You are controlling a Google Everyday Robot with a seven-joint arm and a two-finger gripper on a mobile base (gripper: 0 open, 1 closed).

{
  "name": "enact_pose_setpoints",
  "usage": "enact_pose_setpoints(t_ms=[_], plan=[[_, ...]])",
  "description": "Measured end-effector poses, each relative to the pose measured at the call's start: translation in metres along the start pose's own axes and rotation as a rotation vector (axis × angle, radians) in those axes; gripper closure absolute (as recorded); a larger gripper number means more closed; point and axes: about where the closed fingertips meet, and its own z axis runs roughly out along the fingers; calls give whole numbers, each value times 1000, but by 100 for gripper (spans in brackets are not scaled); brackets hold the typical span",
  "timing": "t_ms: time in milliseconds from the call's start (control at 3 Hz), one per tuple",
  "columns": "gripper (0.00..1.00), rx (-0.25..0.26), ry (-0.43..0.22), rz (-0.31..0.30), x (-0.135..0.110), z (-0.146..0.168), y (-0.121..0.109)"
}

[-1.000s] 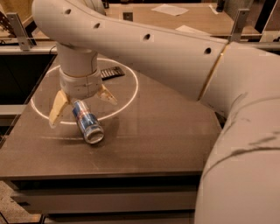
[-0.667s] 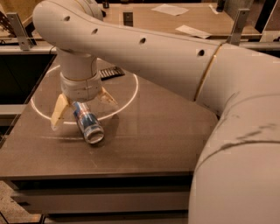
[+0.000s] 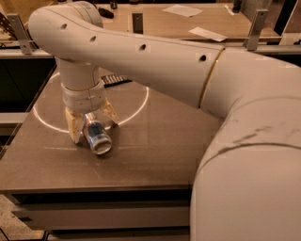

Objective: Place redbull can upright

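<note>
The redbull can [image 3: 96,134] lies on its side on the brown table [image 3: 155,146], with its blue and silver body pointing away and its shiny silver end facing the camera. My gripper [image 3: 91,121] comes straight down over it from the white wrist. The tan fingers [image 3: 73,124] sit to the can's left and right, closing on its far half. The can rests on the table surface, across the front edge of a white light ring [image 3: 136,110].
A flat dark bar wrapper [image 3: 115,80] lies behind the wrist. My large white arm fills the right side of the view. A second table at the back holds papers [image 3: 181,9]. The table's front edge [image 3: 94,188] is near the can.
The wrist has come down lower over the can and the two fingers have drawn in from a wide spread towards the can's sides. The can has turned a little.
</note>
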Motion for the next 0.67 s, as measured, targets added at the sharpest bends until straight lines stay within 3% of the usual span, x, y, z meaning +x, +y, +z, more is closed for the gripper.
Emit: enact_pose_setpoints(t_ms=[667], plan=[[88,19,5,-10,-1,-7,0]])
